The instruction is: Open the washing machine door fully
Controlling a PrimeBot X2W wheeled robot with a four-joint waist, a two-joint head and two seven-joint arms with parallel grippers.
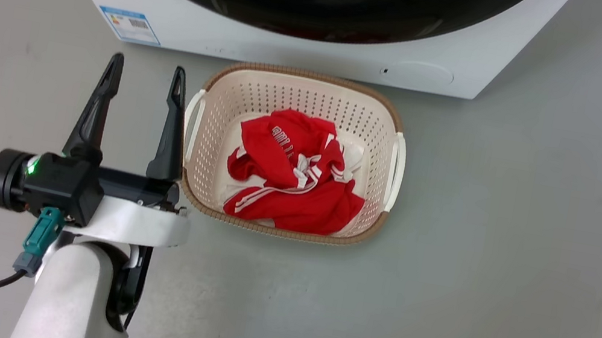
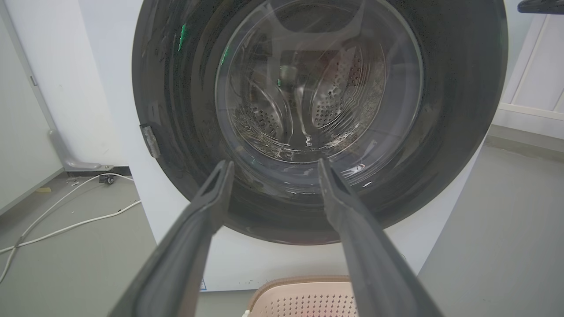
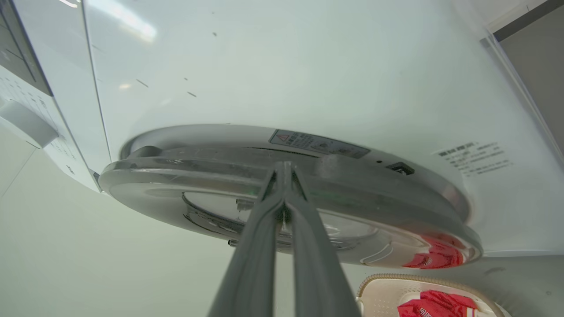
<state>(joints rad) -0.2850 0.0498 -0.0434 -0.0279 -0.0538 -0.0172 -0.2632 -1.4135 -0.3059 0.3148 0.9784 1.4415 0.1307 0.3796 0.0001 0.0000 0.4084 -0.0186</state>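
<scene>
The washing machine door (image 2: pixel 458 110) is a glossy black disc with a clear glass bowl (image 2: pixel 317 88) at its centre, and the steel drum shows through it. In the head view its lower arc (image 1: pixel 296 15) runs along the top edge. My left gripper (image 1: pixel 145 75) hangs open and empty in front of the machine, left of the basket; its tips (image 2: pixel 273 169) point at the door's lower part, apart from it. My right gripper (image 3: pixel 284 166) is shut, fingers pressed together, tips at the door's rim (image 3: pixel 198 160). There a narrow gap shows between the door and the white machine front (image 3: pixel 308 79).
A beige perforated laundry basket (image 1: pixel 206 116) holding a red garment (image 1: pixel 294 174) stands on the grey floor right in front of the machine. White cables (image 2: pixel 66 220) lie on the floor to the machine's left, near a wall. Open floor lies to the right.
</scene>
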